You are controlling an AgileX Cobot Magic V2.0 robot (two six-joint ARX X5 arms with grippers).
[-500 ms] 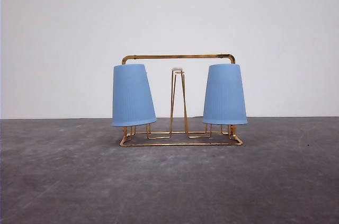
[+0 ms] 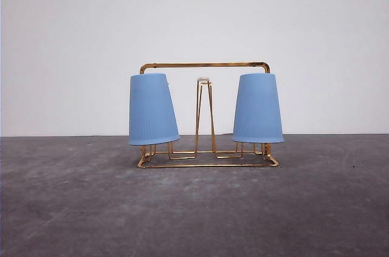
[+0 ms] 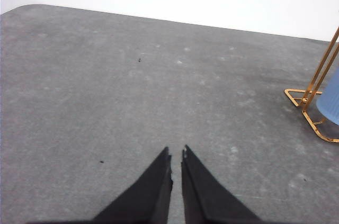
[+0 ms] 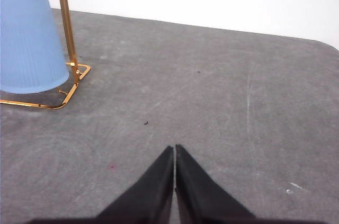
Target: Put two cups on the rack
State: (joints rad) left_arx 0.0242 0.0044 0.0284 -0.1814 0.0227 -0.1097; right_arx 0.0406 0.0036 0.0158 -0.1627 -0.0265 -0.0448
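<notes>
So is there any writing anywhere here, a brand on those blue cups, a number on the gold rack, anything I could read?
None: no words, labels, numbers or signs can be read in these pictures.
Left cup: plain ribbed blue, no print.
Right cup: the same, no print.
Gold wire rack: bare wire, no tag.
Grey table and white wall: unmarked apart from small specks.

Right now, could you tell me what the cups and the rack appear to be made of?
The cups look like matte plastic: even light blue, fine vertical ribbing, no glare. The rack looks like thin metal wire with a shiny gold finish, glinting along its bends; the centre peg's white tip may be plastic or rubber.
</notes>
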